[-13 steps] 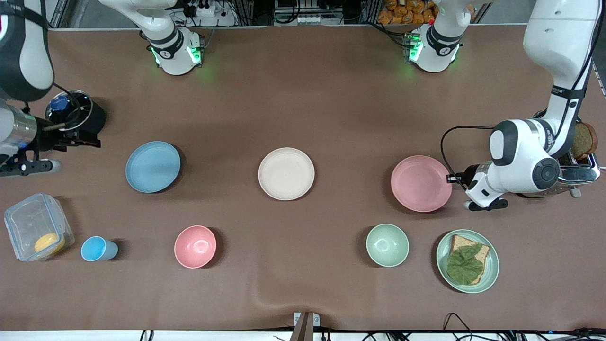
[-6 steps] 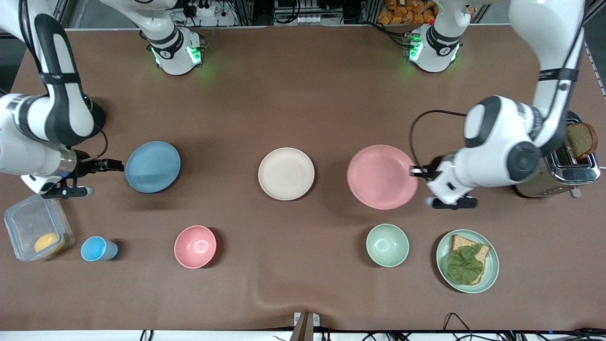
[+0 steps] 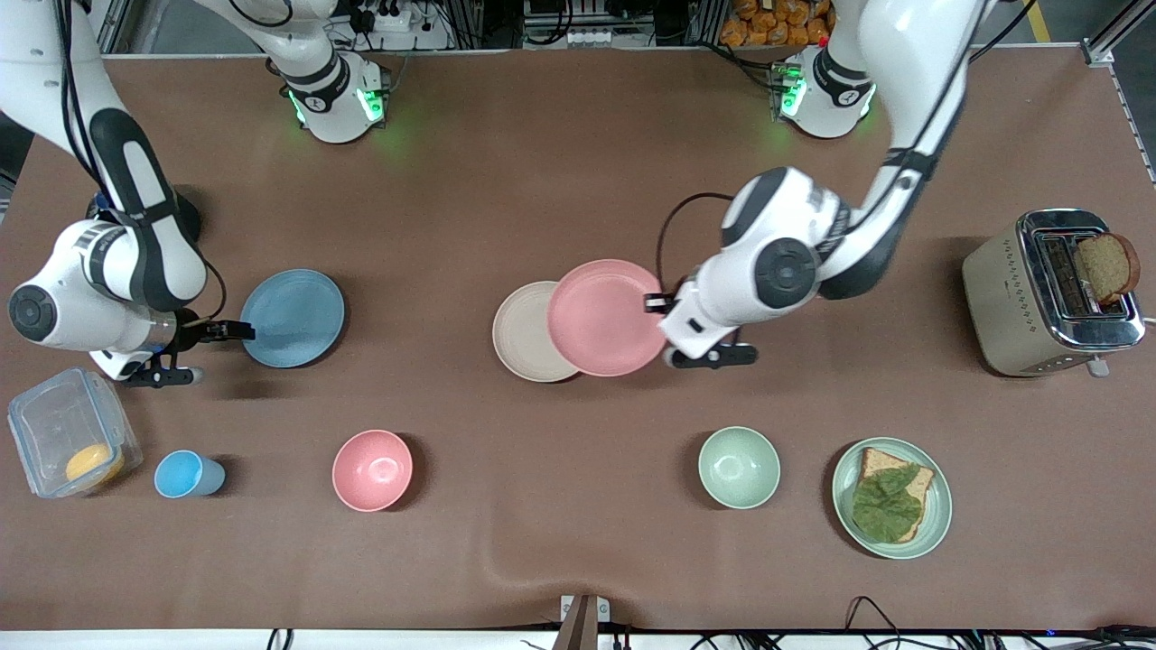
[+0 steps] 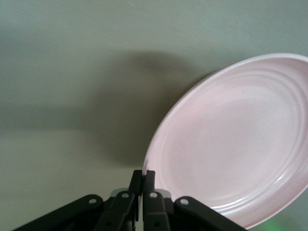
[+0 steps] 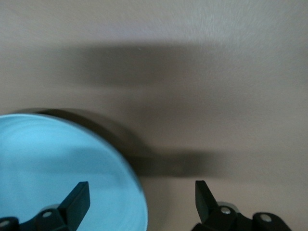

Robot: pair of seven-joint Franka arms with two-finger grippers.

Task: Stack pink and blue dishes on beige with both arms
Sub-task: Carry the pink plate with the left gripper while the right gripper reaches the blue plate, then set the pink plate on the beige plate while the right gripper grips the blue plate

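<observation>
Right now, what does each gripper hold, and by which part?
The left gripper pinches the pink plate by its rim. The right gripper, open at the blue plate, holds nothing.

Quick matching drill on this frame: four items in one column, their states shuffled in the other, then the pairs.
Items:
1. pink plate
2. blue plate
3. beige plate
4. right gripper

States:
A. flat on the table, nothing gripping it
B. open, at a plate's rim
C. pinched at its rim by the left gripper, in the air
D. partly covered from above by another plate

Pairs: 1-C, 2-A, 3-D, 4-B
</observation>
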